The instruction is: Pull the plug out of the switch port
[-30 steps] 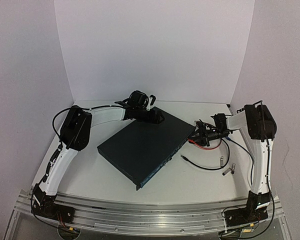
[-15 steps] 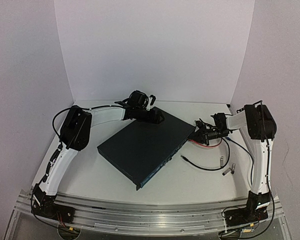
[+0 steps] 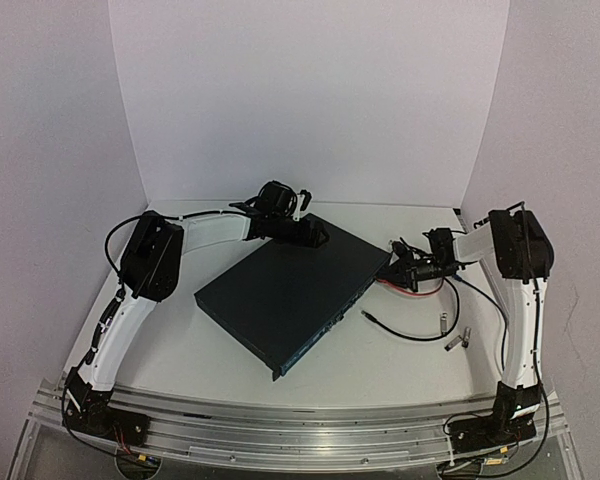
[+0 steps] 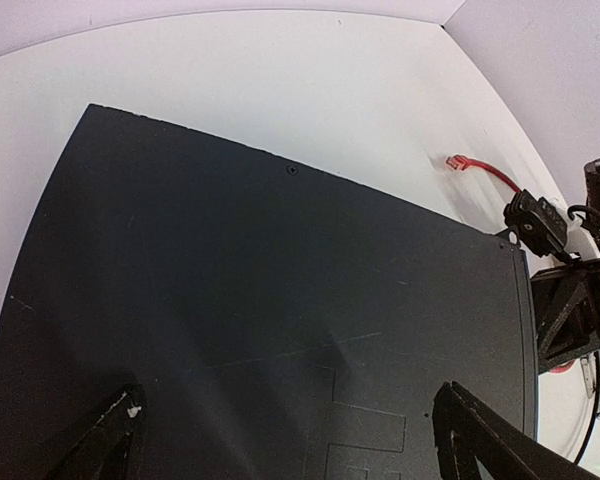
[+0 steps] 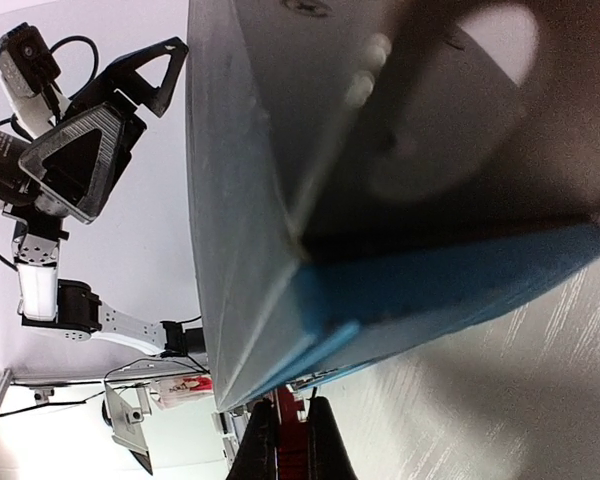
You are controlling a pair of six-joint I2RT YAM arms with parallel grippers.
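Plug (image 5: 290, 442) looks clamped in the right gripper (image 5: 293, 415) at the switch (image 3: 285, 290): rigid body, pull there, not on the floppy cable (image 4: 485, 172); left gripper (image 4: 290, 400) spread wide over the heavy box.

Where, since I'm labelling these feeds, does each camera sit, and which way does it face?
Top external: above and behind the bases, looking down on the flat dark navy metal switch; both arms, left claw and right claw show.
Left wrist: over the switch top, facing across it toward the right claw; own open fingers frame the bottom.
Right wrist: low beside the switch's corner, facing the left arm; own fingers pinch a thin red cable.
Shared: each wrist view shows the other arm.
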